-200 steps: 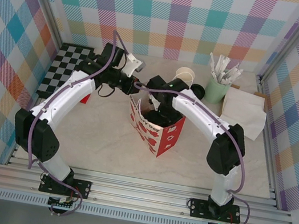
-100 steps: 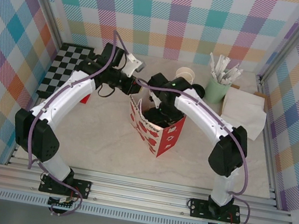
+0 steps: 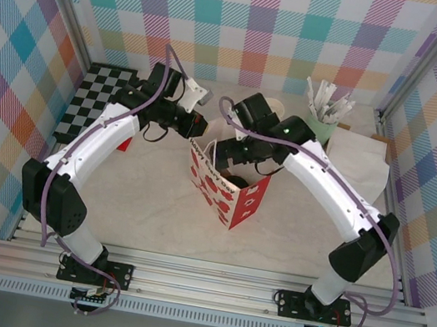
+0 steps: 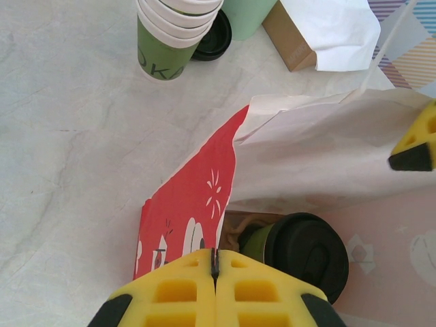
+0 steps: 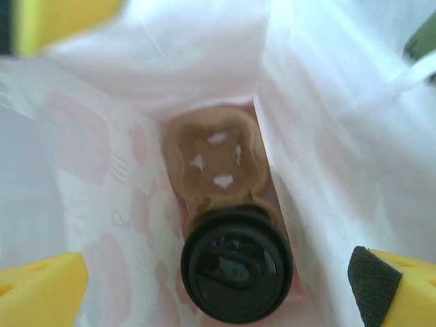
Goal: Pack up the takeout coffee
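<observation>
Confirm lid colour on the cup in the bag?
Black lid inside the bag; right wrist view best.

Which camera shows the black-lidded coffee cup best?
The right wrist view: it looks straight down into the bag onto the coffee cup, whole lid visible. The left wrist view catches its lid and some green side past the bag's edge. From overhead, the bag's inside is too dark to tell.
</observation>
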`<state>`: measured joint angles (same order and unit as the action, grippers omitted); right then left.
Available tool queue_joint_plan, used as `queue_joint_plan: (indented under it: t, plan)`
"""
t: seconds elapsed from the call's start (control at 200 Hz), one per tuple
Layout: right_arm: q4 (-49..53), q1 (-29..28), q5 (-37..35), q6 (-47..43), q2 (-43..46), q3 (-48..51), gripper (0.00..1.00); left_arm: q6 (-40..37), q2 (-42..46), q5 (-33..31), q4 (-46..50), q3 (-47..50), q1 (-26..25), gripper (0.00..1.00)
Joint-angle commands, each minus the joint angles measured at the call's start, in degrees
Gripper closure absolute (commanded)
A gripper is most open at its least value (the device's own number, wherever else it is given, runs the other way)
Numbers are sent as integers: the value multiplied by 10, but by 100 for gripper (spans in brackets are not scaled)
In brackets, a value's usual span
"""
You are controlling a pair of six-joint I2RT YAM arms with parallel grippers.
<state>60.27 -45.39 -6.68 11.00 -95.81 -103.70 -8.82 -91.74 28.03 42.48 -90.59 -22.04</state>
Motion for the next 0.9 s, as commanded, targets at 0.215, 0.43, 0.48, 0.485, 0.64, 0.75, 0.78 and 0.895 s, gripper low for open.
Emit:
queue_joint_plan:
  t: [0.215,0.43,0.48,0.485,0.64,0.75,0.78,0.895]
  plan:
    - [-180,-3,-8,-19,108,72,0,-4,-9,5,25,-12,-5,100]
    - [-276,-2,-1,30,184,112,0,19,-8,-2,18,-12,-4,100]
    - [-282,-2,-2,35,201,125,0,23,-8,-1,19,-12,-5,100]
    - [-282,-2,-3,35,203,126,0,24,-8,-1,19,-12,-5,100]
    - [-258,2,-38,36,225,178,0,30,1,-1,8,1,-5,100]
    - [-249,3,-32,43,222,196,0,32,1,-5,12,-1,-5,100]
    - [-249,3,-31,45,223,197,0,32,2,-6,14,-2,-5,100]
    - [-245,4,-36,50,235,197,0,38,8,-19,13,4,-5,100]
